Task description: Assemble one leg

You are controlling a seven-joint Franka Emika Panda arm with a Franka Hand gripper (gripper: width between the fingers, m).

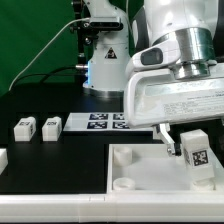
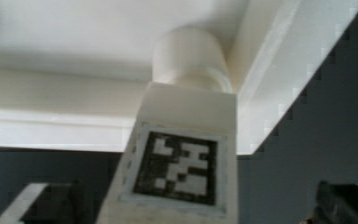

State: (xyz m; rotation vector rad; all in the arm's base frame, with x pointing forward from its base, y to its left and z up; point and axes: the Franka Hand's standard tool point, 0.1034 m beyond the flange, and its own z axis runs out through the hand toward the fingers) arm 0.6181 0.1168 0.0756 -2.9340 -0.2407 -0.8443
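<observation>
No legible text, square tag (image 2: 179, 168) on leg (image 2: 190, 108), tags (image 1: 98, 121) on marker board (image 1: 74, 123)

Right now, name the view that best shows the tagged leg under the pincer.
The wrist view: the leg fills the frame, its tag large, its round end at the large white board corner. The exterior view shows that leg small, tag visible, near the exterior view's right edge.

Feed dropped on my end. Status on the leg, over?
Gripper straddling the leg, grip unclear. Leg's narrow end at a corner of the large board. Nothing seen in the way.
</observation>
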